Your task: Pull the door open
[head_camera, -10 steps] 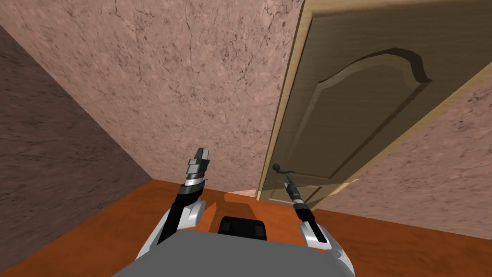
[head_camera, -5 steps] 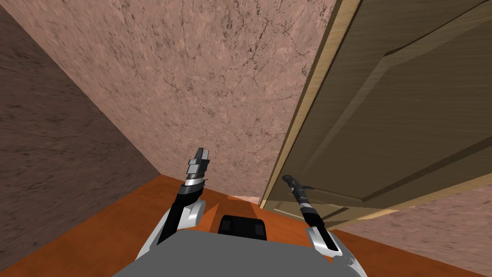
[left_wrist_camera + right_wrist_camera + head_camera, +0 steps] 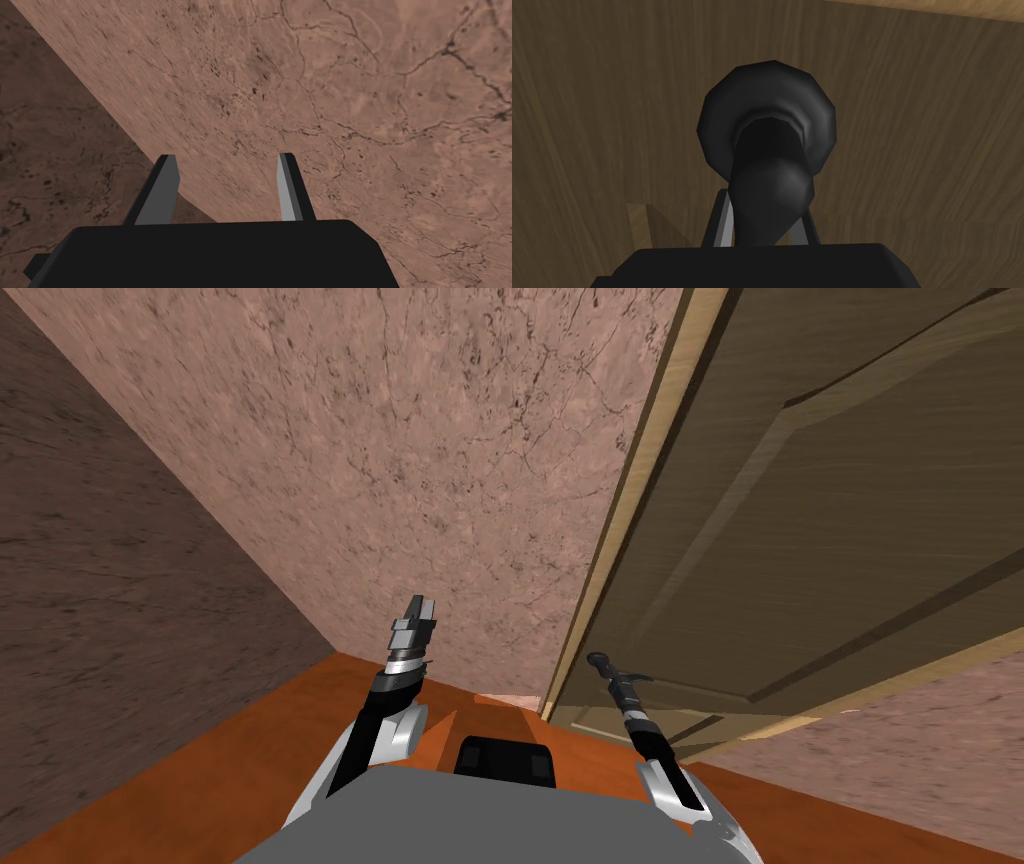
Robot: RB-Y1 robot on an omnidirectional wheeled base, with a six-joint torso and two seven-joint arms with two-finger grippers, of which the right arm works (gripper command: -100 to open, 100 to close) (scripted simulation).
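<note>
A brown panelled door (image 3: 850,538) stands in a light wooden frame (image 3: 610,548) on my right. Its dark lever handle (image 3: 600,661) sits low near the frame. My right gripper (image 3: 612,676) reaches up to it. In the right wrist view the handle (image 3: 767,150) runs from its round dark base on the door (image 3: 612,100) down between my right gripper's (image 3: 764,227) fingers (image 3: 726,225), which press its sides. My left gripper (image 3: 418,613) is raised on the left, facing the wall. Its fingers (image 3: 167,190) stand apart with nothing between them.
A pink marbled wall (image 3: 420,458) runs left of the door frame and meets a darker wall (image 3: 120,588) at a corner. The floor (image 3: 230,758) is orange-brown. My base stands close to the door.
I have moved closer to the door, so it looms larger. My right gripper has risen from just below the handle to the handle itself. The left arm has kept still.
</note>
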